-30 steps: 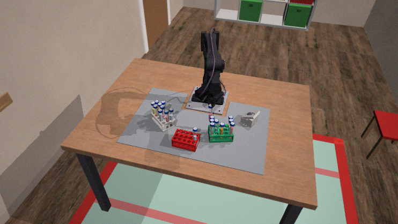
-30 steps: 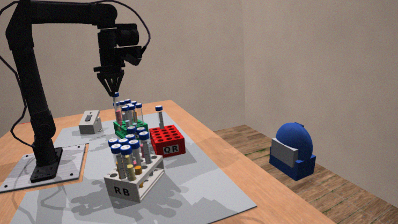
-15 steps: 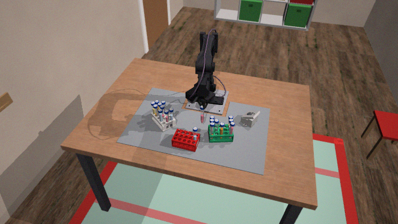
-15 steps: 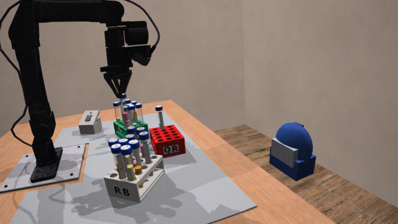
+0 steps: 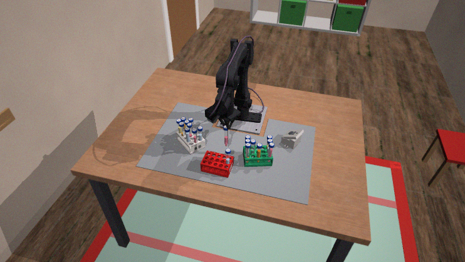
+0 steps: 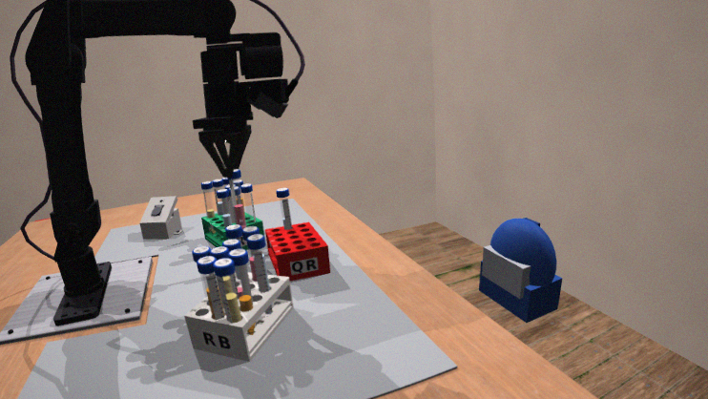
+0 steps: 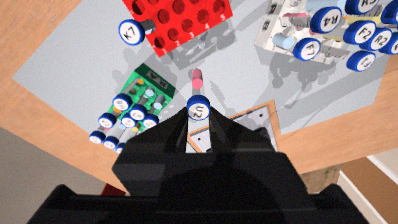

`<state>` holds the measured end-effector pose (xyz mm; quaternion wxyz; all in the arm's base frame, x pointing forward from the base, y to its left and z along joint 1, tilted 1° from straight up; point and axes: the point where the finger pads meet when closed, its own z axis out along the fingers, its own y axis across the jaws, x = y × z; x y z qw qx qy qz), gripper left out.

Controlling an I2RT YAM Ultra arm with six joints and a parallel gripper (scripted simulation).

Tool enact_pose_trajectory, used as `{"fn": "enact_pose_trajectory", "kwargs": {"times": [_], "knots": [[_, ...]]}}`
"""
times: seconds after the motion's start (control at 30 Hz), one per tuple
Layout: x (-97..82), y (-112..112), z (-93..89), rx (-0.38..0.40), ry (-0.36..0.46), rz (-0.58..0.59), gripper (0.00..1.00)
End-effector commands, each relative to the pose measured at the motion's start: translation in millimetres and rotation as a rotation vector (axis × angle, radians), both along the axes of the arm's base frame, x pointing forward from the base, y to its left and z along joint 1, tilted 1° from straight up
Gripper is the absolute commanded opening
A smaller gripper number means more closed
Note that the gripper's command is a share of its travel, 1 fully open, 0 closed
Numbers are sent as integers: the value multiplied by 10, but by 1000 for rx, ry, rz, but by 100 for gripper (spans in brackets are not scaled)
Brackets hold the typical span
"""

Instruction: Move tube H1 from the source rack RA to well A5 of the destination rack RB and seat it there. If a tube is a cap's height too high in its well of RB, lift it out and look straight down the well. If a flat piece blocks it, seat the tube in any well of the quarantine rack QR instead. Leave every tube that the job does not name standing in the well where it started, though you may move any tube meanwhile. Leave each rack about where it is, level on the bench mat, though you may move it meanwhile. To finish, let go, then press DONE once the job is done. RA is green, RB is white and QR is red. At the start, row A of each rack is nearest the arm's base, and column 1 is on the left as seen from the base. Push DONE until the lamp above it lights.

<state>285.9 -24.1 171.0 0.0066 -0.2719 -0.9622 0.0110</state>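
fingers (image 5: 226, 126) (image 6: 229, 174) gripping tube u2 (image 5: 225, 140) (image 6: 236, 174) (image 7: 198, 107) | aloft, base side of red rack (image 5: 213, 170) (image 6: 280, 267) (image 7: 175, 46) | h1 not in hand; its seating, letting go, done press likely left

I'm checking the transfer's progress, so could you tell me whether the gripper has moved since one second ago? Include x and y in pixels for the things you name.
Yes: in the top view, the gripper (image 5: 225, 126) (image 6: 228, 174) (image 7: 198, 111) has moved left, away from the green rack (image 5: 256, 162) (image 6: 210, 233) (image 7: 167, 86).
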Motion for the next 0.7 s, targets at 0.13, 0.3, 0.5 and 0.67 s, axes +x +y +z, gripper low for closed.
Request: {"fn": "enact_pose_trajectory", "kwargs": {"times": [0.13, 0.3, 0.5, 0.67], "knots": [[96, -167, 78, -4, -14, -12, 0], [81, -128, 167, -7, -49, -179, 0], [81, -130, 167, -7, -52, -328, 0], [215, -111, 77, -8, -21, -321, 0]]}}
